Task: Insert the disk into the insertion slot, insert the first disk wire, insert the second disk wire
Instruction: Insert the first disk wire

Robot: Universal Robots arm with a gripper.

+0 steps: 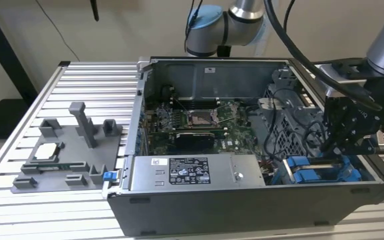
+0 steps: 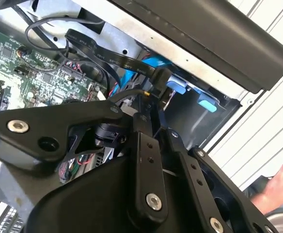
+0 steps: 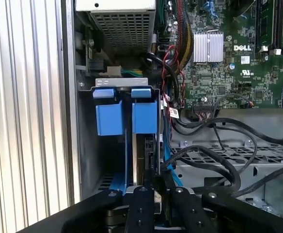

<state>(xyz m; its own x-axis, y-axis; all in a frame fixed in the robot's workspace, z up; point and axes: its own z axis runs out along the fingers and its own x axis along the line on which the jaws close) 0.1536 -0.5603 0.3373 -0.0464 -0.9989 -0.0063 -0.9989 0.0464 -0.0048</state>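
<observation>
Pincer [image 1: 344,150] at disk [image 3: 150,156] — edge-up along slot [image 3: 86,145]

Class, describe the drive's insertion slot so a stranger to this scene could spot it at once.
Find the open computer case on the slatted table. Follow its near wall past the grey labelled power-supply box to the corner at the exterior view's right, beneath the gripper. The insertion slot is the metal bay marked by bright blue plastic, unlike its grey neighbours.
</observation>
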